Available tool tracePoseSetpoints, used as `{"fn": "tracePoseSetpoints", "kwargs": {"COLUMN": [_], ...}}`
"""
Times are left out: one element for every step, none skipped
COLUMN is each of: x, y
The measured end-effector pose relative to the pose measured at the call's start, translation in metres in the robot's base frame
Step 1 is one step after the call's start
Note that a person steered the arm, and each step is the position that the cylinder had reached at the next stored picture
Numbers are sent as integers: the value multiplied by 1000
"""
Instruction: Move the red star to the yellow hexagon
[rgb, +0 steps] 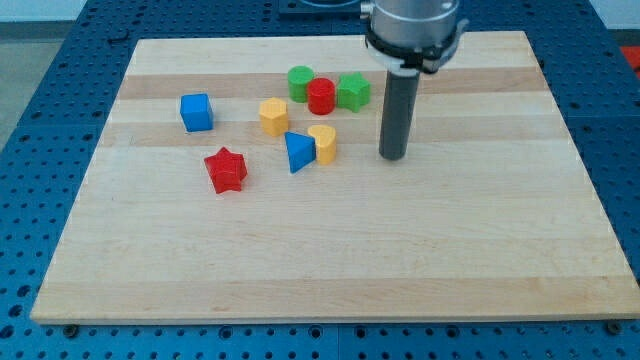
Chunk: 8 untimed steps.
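Observation:
The red star (226, 169) lies left of the board's centre. The yellow hexagon (273, 116) sits up and to the right of it, a short gap away. My tip (393, 157) rests on the board well to the right of both, right of the yellow heart (323, 144), touching no block.
A blue triangle (298, 152) touches the yellow heart, between the star and my tip. A blue cube (197, 112) sits at the left. A green cylinder (299, 83), red cylinder (321, 96) and green star (352, 91) cluster near the top. The wooden board (330, 260) lies on a blue perforated table.

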<state>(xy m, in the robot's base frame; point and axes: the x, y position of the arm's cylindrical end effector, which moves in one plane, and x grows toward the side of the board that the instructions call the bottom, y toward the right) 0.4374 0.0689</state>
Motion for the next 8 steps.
{"fn": "tracePoseSetpoints", "kwargs": {"x": [30, 43, 52, 52, 51, 51, 50, 42], "y": [-26, -63, -113, -146, -179, -200, -207, -207]}}
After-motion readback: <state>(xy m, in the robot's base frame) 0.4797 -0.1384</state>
